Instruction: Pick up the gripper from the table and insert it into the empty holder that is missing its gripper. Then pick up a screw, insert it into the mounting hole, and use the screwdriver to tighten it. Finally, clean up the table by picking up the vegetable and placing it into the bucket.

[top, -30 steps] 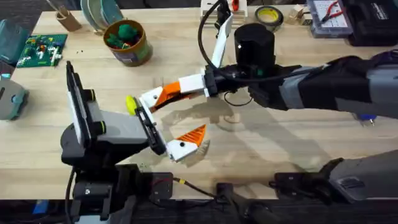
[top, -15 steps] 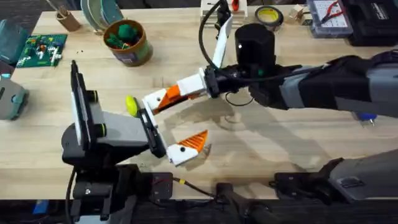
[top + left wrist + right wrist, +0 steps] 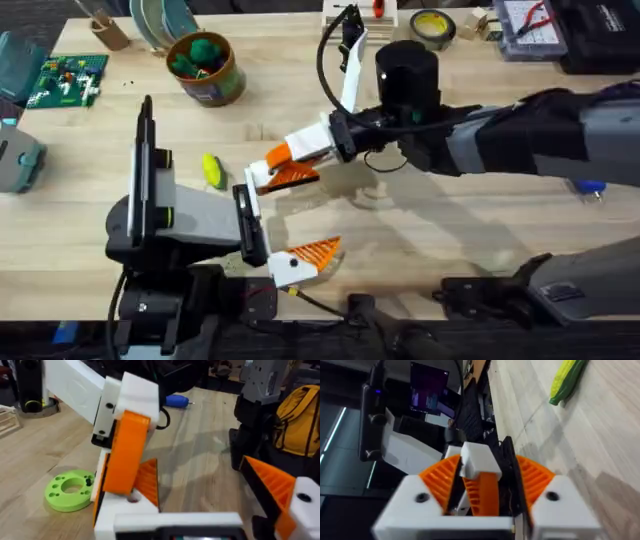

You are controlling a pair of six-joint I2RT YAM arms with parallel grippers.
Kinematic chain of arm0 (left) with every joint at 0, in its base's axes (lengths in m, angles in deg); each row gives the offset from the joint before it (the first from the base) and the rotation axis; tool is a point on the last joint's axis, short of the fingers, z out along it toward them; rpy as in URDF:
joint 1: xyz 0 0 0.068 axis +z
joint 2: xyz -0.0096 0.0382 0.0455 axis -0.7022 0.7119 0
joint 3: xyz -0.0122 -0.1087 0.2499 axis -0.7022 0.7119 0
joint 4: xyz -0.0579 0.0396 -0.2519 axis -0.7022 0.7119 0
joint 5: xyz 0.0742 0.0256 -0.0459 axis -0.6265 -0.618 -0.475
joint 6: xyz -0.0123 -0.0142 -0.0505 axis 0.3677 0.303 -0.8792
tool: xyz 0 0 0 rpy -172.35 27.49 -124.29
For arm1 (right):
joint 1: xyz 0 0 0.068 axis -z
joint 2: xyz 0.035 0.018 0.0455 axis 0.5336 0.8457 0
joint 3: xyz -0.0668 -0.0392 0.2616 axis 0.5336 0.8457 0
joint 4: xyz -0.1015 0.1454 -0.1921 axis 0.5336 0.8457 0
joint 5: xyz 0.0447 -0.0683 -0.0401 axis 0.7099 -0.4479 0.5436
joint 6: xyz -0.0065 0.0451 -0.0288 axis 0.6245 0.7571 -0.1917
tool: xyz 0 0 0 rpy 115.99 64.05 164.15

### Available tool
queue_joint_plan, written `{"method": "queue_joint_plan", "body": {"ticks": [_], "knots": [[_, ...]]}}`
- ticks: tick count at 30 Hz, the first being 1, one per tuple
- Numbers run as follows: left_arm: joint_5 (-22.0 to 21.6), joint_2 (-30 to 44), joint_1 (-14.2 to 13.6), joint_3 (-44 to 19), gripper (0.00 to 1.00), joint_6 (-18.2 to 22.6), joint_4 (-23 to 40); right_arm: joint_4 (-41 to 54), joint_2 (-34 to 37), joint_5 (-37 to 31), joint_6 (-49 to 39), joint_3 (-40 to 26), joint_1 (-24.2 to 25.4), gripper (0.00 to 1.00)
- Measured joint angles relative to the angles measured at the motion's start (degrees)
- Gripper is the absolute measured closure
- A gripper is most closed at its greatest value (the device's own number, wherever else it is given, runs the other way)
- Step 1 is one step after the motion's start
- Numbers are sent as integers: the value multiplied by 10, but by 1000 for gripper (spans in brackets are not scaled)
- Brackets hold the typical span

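Orange is what I watch: the right gripper (image 3: 275,170) is pinching the gripper (image 3: 482,492) tight against the holder (image 3: 477,462) on the left gripper (image 3: 275,222), whose fingers are spread wide. If it goes in crooked, it could jam or pop out and drop. A second ago the left arm hid part of the vegetable (image 3: 212,170); now it has swung back, and the vegetable lies bare on the table (image 3: 450,240).
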Motion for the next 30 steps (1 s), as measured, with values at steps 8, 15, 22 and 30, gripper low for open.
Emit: {"method": "queue_joint_plan", "body": {"ticks": [8,15,22,30], "knots": [[3,0,0,1,7,0,0,-1,0,-20,0,0,32,65],[4,0,0,1,7,0,0,-24,1,-63,-26,-1,101,59],[4,0,0,1,8,0,0,85,-17,-137,-93,-44,159,56],[4,0,0,1,8,0,0,424,-70,-269,-273,-165,169,53]]}}
